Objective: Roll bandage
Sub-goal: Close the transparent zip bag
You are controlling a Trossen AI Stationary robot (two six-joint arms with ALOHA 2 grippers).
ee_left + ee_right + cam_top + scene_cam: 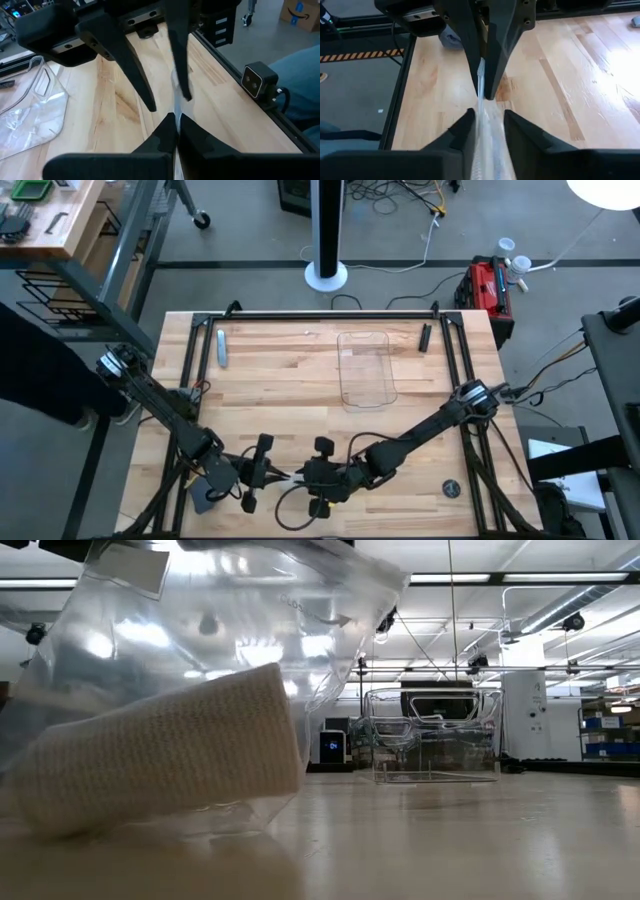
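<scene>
The left gripper [176, 122] sits over the near edge of the pale wooden table [300, 395], left of the middle. Its two dark fingers are pressed together, pinching the thin upper edge of a wrinkly clear plastic wrapper [230, 610]. In the high view the wrapper shows only as a slim whitish sliver between the two grippers.

The bandage [170, 750], a whitish roll of woven gauze, lies inside that wrapper. The low view shows it tilted, with its lower end down at the table surface and the clear film rising loosely above and around it.

Just right of the left gripper and facing it is the right gripper [489, 120]. Its fingers stand apart, one on each side of the same wrapper edge. The film runs through the gap between them, and I cannot tell whether either finger touches it.

Farther back and to the right, well apart from both grippers, a clear rectangular plastic tray [342, 370] stands on the table. A small dark round disc [452, 489] lies near the front right corner.
</scene>
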